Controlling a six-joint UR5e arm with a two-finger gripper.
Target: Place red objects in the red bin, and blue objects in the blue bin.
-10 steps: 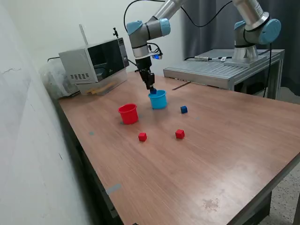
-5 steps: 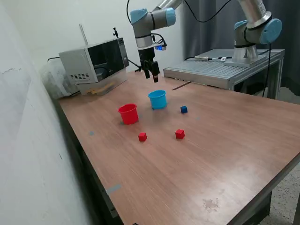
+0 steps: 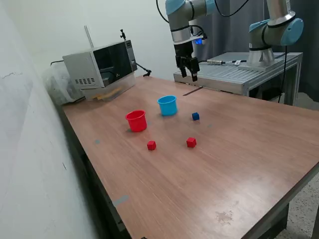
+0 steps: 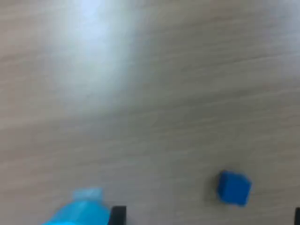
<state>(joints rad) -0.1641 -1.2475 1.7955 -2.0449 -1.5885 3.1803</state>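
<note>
My gripper (image 3: 189,75) is open and empty. It hangs high above the table, to the exterior view's right of the light-blue cup. The red cup (image 3: 136,121) stands to the left of the blue cup. One dark-blue cube (image 3: 195,116) lies right of the blue cup. Two red cubes (image 3: 151,145) (image 3: 191,142) lie nearer the front. A second blue cube is not visible. The wrist view shows the blue cube (image 4: 234,187), part of the blue cup (image 4: 79,212), and two dark fingertips (image 4: 118,214); the jaws are wide apart.
A microwave (image 3: 99,64) stands at the table's back left. A grey metal platform (image 3: 229,74) with a second arm's base (image 3: 271,35) is at the back right. A white wall runs along the exterior view's left.
The gripper rose from the blue cup's rim, then moved up and to the exterior view's right. The cups and the cubes on the table have not moved.
</note>
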